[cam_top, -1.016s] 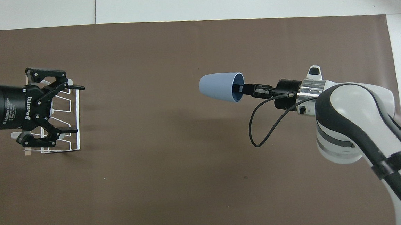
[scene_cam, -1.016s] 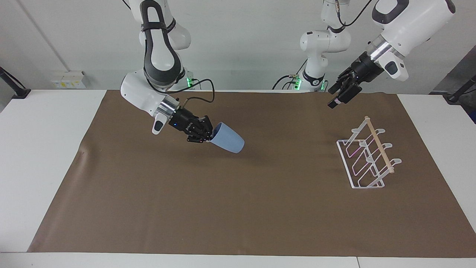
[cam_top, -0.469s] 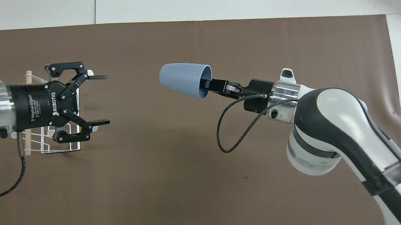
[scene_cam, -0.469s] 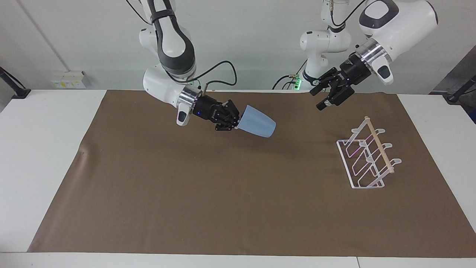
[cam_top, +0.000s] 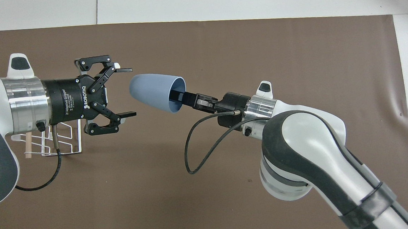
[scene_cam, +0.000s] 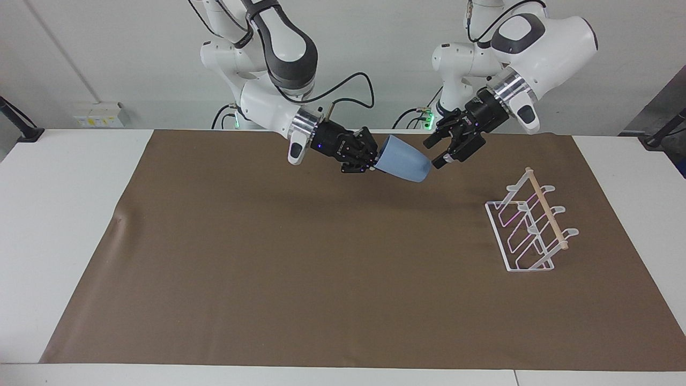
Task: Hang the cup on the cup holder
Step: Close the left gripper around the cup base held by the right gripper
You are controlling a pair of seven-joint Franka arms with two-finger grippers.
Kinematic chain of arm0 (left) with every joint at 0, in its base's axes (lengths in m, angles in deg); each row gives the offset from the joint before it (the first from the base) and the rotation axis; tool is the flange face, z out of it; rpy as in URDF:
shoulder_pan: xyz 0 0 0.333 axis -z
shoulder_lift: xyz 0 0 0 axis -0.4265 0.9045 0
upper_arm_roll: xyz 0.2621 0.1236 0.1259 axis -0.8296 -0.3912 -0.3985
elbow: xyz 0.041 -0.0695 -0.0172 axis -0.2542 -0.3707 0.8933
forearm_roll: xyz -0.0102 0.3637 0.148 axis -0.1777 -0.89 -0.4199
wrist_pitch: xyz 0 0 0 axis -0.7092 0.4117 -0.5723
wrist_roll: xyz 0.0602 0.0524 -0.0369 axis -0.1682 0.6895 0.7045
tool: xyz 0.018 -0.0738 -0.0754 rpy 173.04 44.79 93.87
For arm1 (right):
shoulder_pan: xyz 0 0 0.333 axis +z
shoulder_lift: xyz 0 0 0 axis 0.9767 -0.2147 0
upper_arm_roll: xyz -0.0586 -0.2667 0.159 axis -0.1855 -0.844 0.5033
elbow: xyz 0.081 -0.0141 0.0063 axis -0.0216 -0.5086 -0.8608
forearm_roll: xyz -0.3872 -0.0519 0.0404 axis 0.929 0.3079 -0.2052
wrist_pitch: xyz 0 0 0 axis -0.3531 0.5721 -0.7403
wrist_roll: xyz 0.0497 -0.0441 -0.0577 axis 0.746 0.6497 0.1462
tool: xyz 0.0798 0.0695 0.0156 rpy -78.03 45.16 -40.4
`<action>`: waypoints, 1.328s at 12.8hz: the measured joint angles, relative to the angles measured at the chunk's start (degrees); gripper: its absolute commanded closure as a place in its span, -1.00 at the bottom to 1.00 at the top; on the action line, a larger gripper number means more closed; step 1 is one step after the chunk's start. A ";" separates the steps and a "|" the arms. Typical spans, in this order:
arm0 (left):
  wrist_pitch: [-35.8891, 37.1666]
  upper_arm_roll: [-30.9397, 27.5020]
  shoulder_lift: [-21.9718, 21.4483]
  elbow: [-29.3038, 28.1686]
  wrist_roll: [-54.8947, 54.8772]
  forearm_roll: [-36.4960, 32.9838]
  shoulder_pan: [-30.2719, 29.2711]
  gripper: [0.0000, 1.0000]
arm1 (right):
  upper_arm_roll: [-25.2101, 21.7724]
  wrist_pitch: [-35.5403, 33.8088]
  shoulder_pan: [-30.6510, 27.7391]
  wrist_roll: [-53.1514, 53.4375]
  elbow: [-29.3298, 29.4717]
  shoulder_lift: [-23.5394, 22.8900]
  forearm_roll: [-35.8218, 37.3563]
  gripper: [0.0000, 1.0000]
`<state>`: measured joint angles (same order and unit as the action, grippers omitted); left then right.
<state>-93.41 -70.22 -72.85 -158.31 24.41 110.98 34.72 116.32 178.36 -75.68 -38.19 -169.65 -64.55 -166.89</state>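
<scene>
The worktop [scene_cam: 64,225] carries a brown paper mat [scene_cam: 300,279] over most of the frame. At the right of the facing view stands the white wire cup holder with a light wooden rod on top [scene_cam: 530,228], nothing on its prongs. In the overhead view the left arm hides most of it. The small light-blue plastic cup [scene_cam: 403,165] is in the air at upper centre, on its side, base toward the left tool [scene_cam: 440,151]. The right tool [scene_cam: 370,161] is closed on the rim, one finger inside the cup, which probably presents the body for a handover. The left tool is wide open and empty, just beside the base. It does not touch the cup.
</scene>
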 measured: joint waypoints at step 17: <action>2.34 0.04 1.48 2.85 -7.02 -3.38 1.00 -0.97 | 2.14 2.33 0.01 4.18 1.75 -0.18 0.00 1.00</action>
<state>-91.07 -70.19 -71.36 -155.46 17.39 107.60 35.72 118.46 180.68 -75.67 -34.01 -167.90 -64.73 -166.89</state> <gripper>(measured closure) 0.009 0.947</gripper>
